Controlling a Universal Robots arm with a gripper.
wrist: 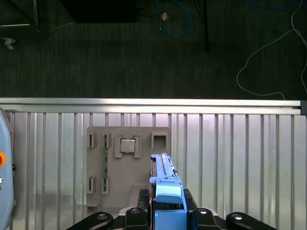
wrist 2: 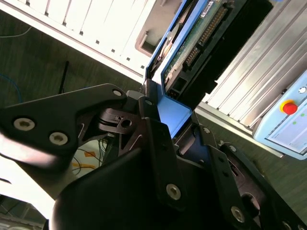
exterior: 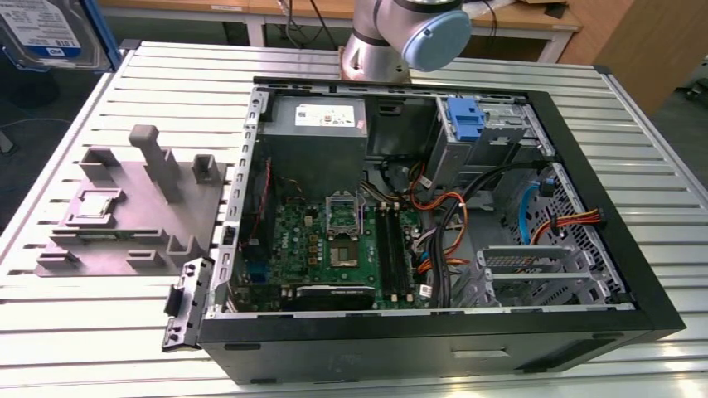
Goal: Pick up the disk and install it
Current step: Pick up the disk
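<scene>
The disk hangs in the air at the exterior view's top left corner, label showing, its blue carrier frame along one edge, above the corner of the slatted table. In the second wrist view my gripper is shut on the blue frame at the end of the disk, whose circuit-board side and connector show. The first wrist view shows the disk edge-on between the gripper fingers, over the grey fixture plate.
An open computer case lies on the slatted metal table, with a drive bay holding a blue bracket at the back and a power supply beside it. A grey fixture plate lies beside the case. The arm's base stands behind.
</scene>
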